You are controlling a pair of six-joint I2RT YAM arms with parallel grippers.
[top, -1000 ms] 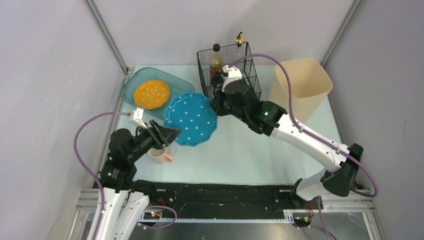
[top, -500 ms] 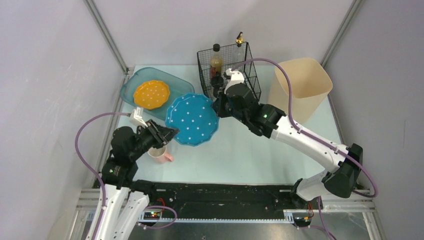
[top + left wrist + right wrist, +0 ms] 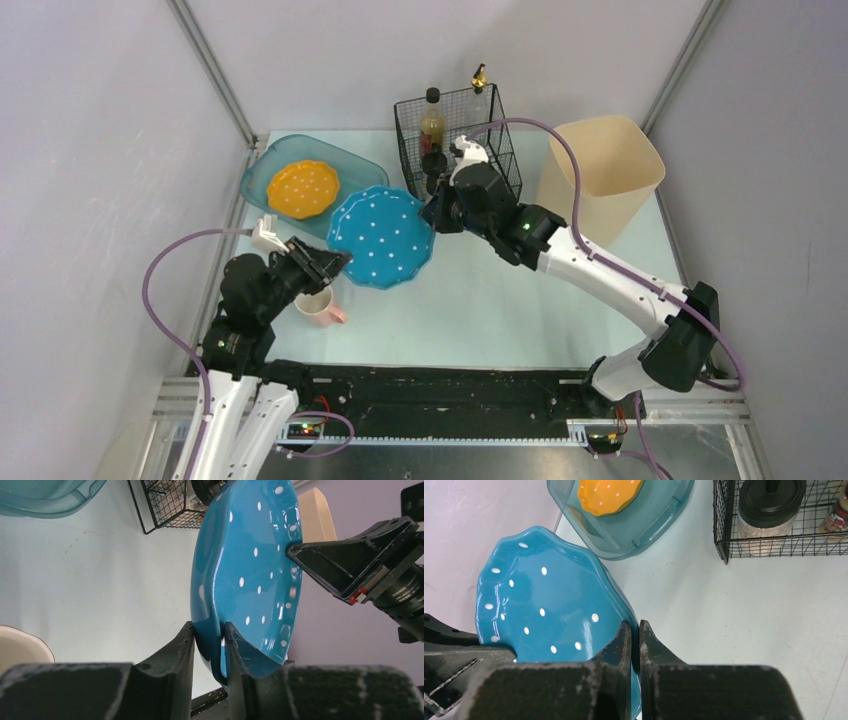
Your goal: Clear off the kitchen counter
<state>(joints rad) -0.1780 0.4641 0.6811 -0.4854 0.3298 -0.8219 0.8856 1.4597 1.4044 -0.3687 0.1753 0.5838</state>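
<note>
The left end effector [image 3: 335, 262] and right end effector [image 3: 432, 212] are clamped on opposite rims of the plate [image 3: 382, 237], over the counter's [image 3: 500, 300] left half beside the tub [image 3: 258, 172]. If the arms pull unevenly or one lets go early, the glossy rim may slip and the plate fall on the mug [image 3: 318, 306]

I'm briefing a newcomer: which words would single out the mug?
On the mint-blue counter, look near the left arm's base. The mug stands by the left end effector, which grips a blue plate; it is the only pink, handled piece.
</note>
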